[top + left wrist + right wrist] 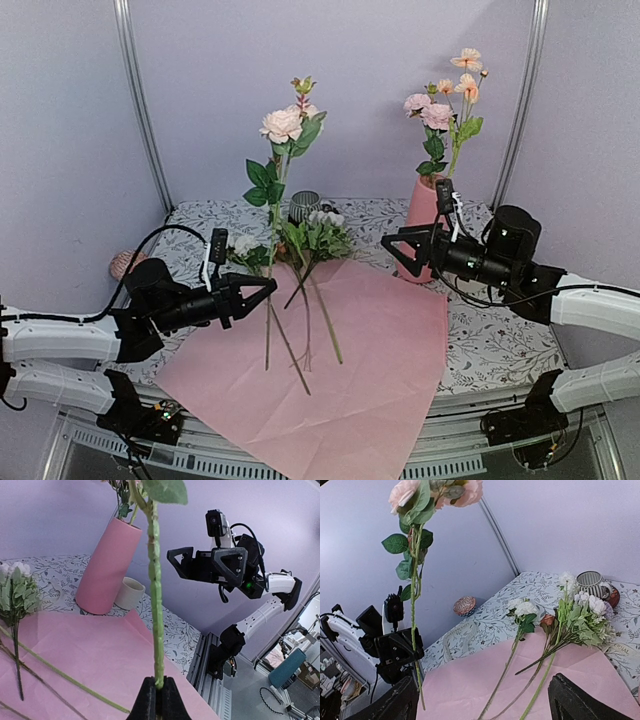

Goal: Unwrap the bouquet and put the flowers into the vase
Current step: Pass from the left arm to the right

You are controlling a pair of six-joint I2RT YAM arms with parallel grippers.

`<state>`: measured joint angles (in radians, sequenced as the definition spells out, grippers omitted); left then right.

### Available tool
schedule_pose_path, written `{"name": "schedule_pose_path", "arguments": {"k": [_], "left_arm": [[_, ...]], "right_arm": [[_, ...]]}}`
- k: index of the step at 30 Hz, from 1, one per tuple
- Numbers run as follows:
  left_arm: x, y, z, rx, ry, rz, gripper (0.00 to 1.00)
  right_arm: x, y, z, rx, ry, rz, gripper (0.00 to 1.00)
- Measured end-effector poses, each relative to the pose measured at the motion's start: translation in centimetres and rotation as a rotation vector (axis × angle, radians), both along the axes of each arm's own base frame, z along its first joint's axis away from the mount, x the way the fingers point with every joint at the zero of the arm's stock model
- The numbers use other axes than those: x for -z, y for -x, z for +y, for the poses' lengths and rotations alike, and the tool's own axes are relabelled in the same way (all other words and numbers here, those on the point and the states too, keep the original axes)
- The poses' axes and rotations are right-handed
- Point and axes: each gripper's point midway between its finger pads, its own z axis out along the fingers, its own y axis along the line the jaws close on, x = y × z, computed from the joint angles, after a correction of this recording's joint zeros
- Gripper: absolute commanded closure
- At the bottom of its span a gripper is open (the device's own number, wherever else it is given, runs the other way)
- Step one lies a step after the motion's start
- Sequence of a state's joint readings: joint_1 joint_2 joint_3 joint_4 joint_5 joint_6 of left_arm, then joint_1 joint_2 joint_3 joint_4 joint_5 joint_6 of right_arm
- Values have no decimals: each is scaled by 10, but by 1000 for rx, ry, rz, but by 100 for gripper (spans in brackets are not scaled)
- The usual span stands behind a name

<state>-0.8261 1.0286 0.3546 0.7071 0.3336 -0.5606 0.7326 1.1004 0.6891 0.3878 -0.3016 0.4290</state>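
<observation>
**Top view.** The left pincer (262, 290) is closed on a rose stem (272, 215). The stem stands upright, its long axis vertical, bloom high and a length of stalk apparently hanging below the grip. The vase (422, 215), already holding several blooms, stands well apart to the right, across the spread paper (370, 380). The right pincer (398, 256) is wide open and empty. It hovers just beside the vase on the side facing the stem, so the right arm is much the nearer to the vase. The loose flowers (315, 240) lie on the paper left of the vase, between the two arms.

**Left wrist view.** The fingertips (150, 700) meet on the green stalk (156, 580). The vase (107, 565) sits beyond and left of the stalk, with a cream cup (131, 592) touching or just beside it.

**Right wrist view.** The right arm's own fingers (590, 700) are spread with nothing between them. The vase is out of frame. The stem (414, 610) rises from the left pincer (402, 652).

Likely requirement: carry the stem upright, lifted so its lower end clears the vase rim.
</observation>
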Motion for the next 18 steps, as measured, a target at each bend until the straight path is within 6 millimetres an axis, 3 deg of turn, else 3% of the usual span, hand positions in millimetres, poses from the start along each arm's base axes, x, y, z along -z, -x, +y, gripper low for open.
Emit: {"name": "schedule_pose_path", "arguments": {"k": [4, 12, 18], "left_arm": [[-1, 0, -10, 20, 5, -4, 100], [-10, 0, -29, 65, 25, -23, 100], [-10, 0, -38, 88, 28, -26, 100]], "right_arm": [[7, 12, 9, -67, 13, 4, 11], [19, 48, 48, -227, 34, -26, 18], [32, 58, 72, -292, 47, -23, 26]]}}
